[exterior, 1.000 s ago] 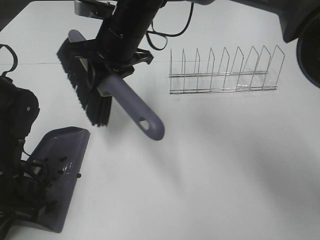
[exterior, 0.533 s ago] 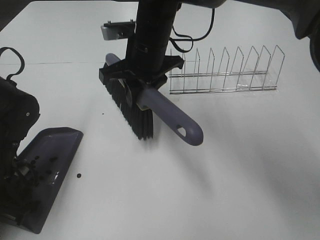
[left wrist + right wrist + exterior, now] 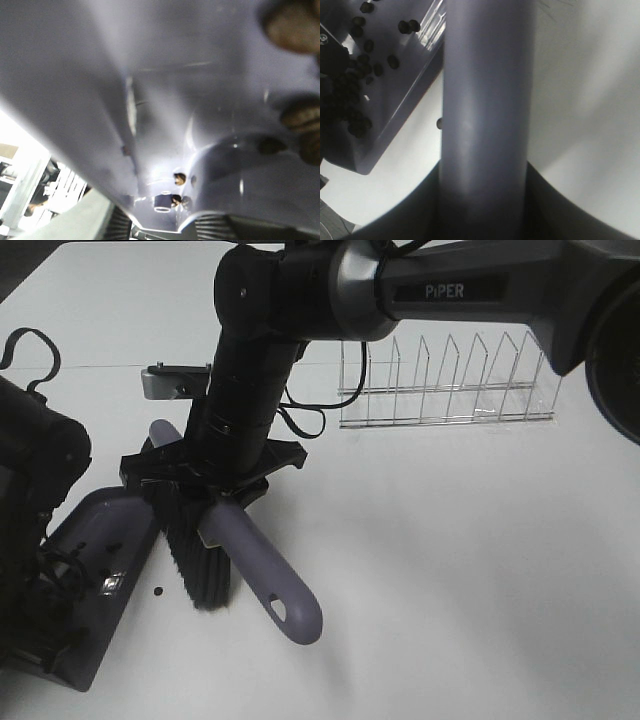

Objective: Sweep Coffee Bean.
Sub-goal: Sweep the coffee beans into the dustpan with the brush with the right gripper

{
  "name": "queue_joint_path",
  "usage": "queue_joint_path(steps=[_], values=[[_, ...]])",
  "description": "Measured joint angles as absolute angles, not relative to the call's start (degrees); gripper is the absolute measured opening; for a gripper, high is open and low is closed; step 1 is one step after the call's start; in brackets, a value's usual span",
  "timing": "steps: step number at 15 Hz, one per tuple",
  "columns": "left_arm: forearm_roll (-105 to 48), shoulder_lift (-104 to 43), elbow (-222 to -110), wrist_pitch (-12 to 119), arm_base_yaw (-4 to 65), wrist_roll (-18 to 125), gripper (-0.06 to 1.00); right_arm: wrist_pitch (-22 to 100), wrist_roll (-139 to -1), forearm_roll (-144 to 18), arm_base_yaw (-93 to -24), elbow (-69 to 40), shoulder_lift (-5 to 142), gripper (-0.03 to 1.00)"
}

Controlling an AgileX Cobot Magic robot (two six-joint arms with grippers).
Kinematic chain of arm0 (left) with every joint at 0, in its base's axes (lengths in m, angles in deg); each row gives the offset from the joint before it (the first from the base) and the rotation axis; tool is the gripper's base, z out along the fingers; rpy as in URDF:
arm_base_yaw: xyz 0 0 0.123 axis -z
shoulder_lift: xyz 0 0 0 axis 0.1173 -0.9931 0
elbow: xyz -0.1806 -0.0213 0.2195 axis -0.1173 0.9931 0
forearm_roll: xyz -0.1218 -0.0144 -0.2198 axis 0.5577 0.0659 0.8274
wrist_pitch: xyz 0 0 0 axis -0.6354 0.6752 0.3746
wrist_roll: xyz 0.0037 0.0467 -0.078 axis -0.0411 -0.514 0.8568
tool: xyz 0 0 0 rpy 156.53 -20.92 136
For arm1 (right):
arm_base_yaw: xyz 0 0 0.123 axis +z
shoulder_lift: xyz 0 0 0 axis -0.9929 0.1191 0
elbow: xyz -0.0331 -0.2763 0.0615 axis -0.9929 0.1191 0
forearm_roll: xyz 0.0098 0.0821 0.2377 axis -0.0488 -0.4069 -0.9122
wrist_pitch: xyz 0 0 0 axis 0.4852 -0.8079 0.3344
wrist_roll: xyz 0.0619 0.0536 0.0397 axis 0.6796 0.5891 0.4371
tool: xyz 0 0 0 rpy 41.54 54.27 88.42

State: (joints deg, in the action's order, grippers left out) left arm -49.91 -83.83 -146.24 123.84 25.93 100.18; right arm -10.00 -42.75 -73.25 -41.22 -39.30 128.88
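A purple dustpan (image 3: 105,540) lies at the left, my left gripper (image 3: 42,612) shut on its handle end. Several coffee beans (image 3: 357,100) sit inside the pan (image 3: 395,95), and the left wrist view shows beans (image 3: 295,22) close up on the purple surface (image 3: 150,75). My right gripper (image 3: 215,490) reaches across the middle, shut on the purple handle (image 3: 265,575) of a brush; its black bristles (image 3: 200,565) rest on the table at the pan's blade. One loose coffee bean (image 3: 157,591) lies on the table just off the blade, seen also as a bean (image 3: 439,123) beside the brush handle (image 3: 485,100).
A wire dish rack (image 3: 445,380) stands at the back right. The white table (image 3: 480,570) stretches right of the brush. Dark arm hardware and cables (image 3: 30,450) crowd the left edge.
The brush swung from the back left out to the middle, then came down and left to the dustpan's blade. One bean now lies on the table beside the pan.
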Motion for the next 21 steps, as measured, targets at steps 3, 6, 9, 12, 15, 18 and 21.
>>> queue_joint_path(steps=[3,6,9,12,15,18,21], values=[[-49.2,-84.2,-146.4,123.9,25.9,99.4,0.31,-8.2,-44.2,-76.9,-41.3,-39.3,129.9,0.34],[-46.7,-84.3,-146.6,124.0,25.9,98.6,0.32,-5.4,-47.3,-83.2,-41.3,-39.2,130.7,0.34],[-43.7,-84.3,-146.6,124.0,25.9,97.7,0.32,0.7,-49.7,-85.9,-41.5,-39.1,130.9,0.34],[-42.8,-84.3,-146.6,124.0,25.9,97.0,0.32,2.1,-55.6,-94.7,-44.4,-41.0,131.4,0.34],[-42.7,-84.3,-146.6,124.0,25.9,97.0,0.32,-1.3,-60.4,-99.1,-48.8,-41.8,131.1,0.34],[-42.9,-84.3,-146.6,124.0,25.9,97.0,0.32,-7.5,-57.4,-86.1,-49.2,-41.8,128.7,0.34],[-43.2,-84.3,-146.6,124.0,25.9,97.4,0.32,-11.1,-53.5,-76.8,-49.3,-40.7,127.5,0.34]])
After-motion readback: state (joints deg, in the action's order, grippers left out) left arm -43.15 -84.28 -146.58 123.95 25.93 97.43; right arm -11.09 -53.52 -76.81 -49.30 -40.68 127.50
